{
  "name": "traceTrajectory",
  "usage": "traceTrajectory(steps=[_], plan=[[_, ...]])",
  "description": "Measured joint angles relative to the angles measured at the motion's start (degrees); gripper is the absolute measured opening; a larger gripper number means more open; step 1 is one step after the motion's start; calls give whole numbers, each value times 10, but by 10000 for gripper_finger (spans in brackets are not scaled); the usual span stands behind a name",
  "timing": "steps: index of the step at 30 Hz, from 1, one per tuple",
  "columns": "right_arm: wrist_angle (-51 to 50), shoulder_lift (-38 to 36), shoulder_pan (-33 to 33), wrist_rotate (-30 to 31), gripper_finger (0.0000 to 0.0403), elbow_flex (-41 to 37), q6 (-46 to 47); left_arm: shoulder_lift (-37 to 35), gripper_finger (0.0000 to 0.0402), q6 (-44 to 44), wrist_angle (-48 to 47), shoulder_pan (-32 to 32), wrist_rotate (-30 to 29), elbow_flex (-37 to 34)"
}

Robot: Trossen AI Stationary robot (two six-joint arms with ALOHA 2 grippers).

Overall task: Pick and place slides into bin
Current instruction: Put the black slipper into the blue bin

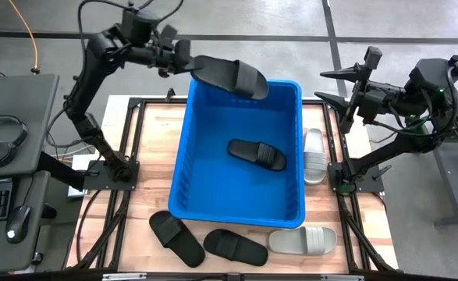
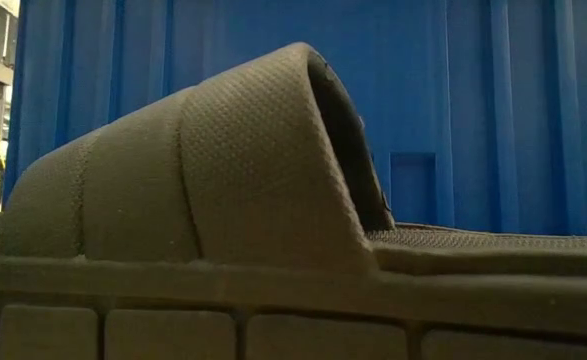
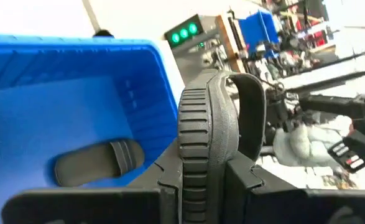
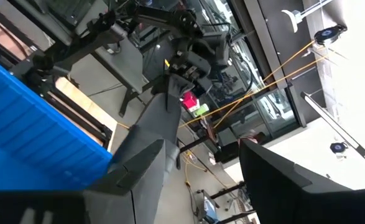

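Wooden slatted table (image 1: 154,148), large bright blue ribbed plastic bin (image 1: 183,148) at centre | left gripper (image 1: 188,64) clamped on matte black slide sandal (image 1: 232,76) over far rim | right gripper (image 1: 339,86) parted, empty, waiting aside | done: one black slide (image 1: 257,153) inside | left: four outside

Looking past the right gripper (image 4: 201,168), its two dark fingers (image 4: 146,149) are spread apart with nothing between them. A corner of the blue bin (image 4: 33,137) with its ribbed wall sits just beside one finger. Beyond the bin there's a strip of wooden table (image 4: 83,102), black frame bars (image 4: 64,53), and yellow cables (image 4: 275,68) strung across the room.
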Motion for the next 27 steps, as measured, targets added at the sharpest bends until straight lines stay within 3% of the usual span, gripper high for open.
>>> traceTrajectory(steps=[7,14,27], plan=[[-15,0,0,-16,195,0,22,0,47,-13,17,-53,-64,-18],[-30,0,0,-32,195,0,39,2,47,-50,126,-87,-73,-118],[-43,0,0,-66,195,0,61,-47,46,-120,318,-86,-73,-324]])
